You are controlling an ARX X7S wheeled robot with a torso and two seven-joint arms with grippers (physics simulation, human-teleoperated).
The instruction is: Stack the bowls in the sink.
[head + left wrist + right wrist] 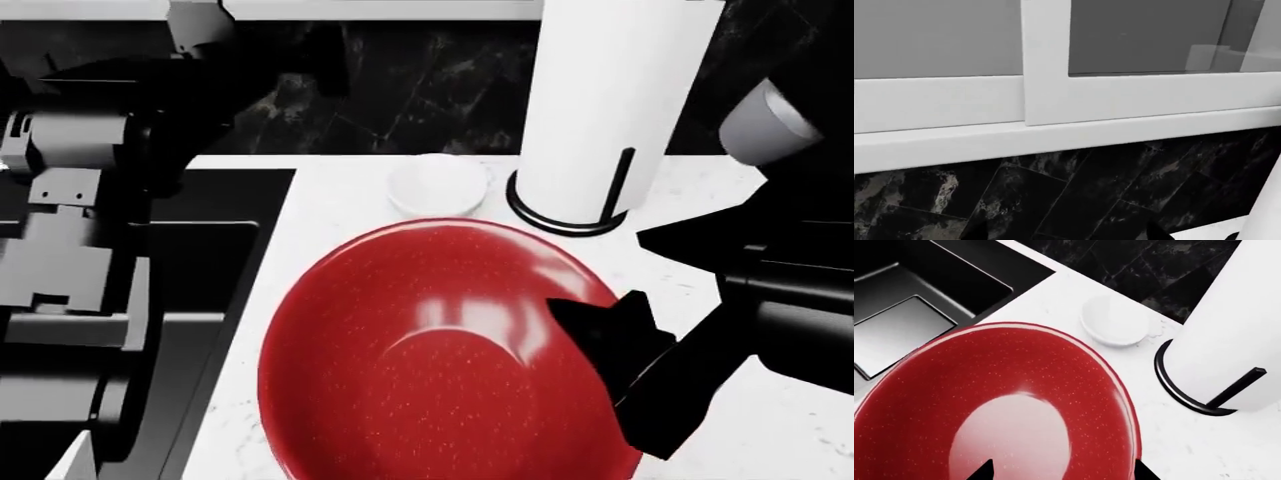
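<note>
The large red speckled bowl (427,350) sits on the white counter just right of the black sink (240,250). It fills the right wrist view (987,390), its edge hiding part of the sink's rim (1007,295). My right gripper (1064,472) is open at the bowl's right rim (594,350), one fingertip over the inside and one outside. The small white bowl (437,185) stands behind it on the counter and also shows in the right wrist view (1114,320). My left gripper (1066,235) is open and empty, raised and facing the wall.
A tall paper towel roll (614,90) on a black ring stand (1187,385) stands right of the white bowl. A pale grey part of my right arm is at the far right. My left arm (80,140) hangs over the sink. A white window frame (1047,100) tops black marble tiles (1074,200).
</note>
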